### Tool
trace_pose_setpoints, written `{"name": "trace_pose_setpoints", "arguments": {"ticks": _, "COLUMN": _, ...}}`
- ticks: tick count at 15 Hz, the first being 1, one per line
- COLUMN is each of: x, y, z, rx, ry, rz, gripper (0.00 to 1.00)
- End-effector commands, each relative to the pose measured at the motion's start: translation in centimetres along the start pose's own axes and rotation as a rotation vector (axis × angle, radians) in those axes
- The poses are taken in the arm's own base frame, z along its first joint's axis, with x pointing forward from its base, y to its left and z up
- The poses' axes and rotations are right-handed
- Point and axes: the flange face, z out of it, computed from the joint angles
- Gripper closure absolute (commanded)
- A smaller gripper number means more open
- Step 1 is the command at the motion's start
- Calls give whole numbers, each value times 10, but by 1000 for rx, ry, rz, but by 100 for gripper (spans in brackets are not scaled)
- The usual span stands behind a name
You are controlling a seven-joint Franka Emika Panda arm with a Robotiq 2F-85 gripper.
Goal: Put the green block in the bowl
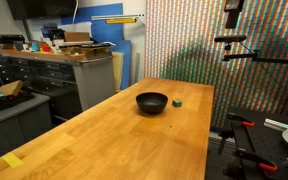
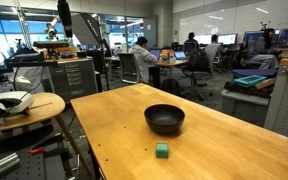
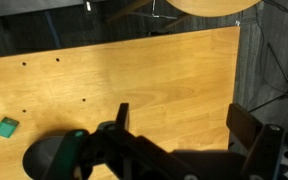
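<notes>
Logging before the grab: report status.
Hand open, empty. Green block on table beside bowl, not touching it. Nothing between them.

There is one green block and one bowl, both on a single wooden worktop. No second block or bowl shows in any view. In the wrist view one gripper comes in, with two fingers. The same view shows four small dark holes in the worktop. In an exterior view one piece of yellow tape lies at the near corner. One round side table stands beside the worktop. Several people sit in the background, too small to count surely.
</notes>
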Motion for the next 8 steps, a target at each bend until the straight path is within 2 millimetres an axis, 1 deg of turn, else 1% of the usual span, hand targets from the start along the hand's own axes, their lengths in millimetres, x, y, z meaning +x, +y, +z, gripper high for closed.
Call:
{"name": "trace_pose_setpoints", "arguments": {"ticks": 1, "x": 0, "y": -3, "z": -2, "rx": -2, "ry": 3, "rz": 4, "gripper": 0}}
{"name": "trace_pose_setpoints", "arguments": {"ticks": 3, "x": -1, "y": -7, "z": -4, "rx": -5, "ry": 8, "rz": 8, "gripper": 0}}
{"name": "trace_pose_setpoints", "arguments": {"ticks": 8, "x": -1, "y": -7, "z": -3, "rx": -5, "ry": 7, "rz": 10, "gripper": 0}}
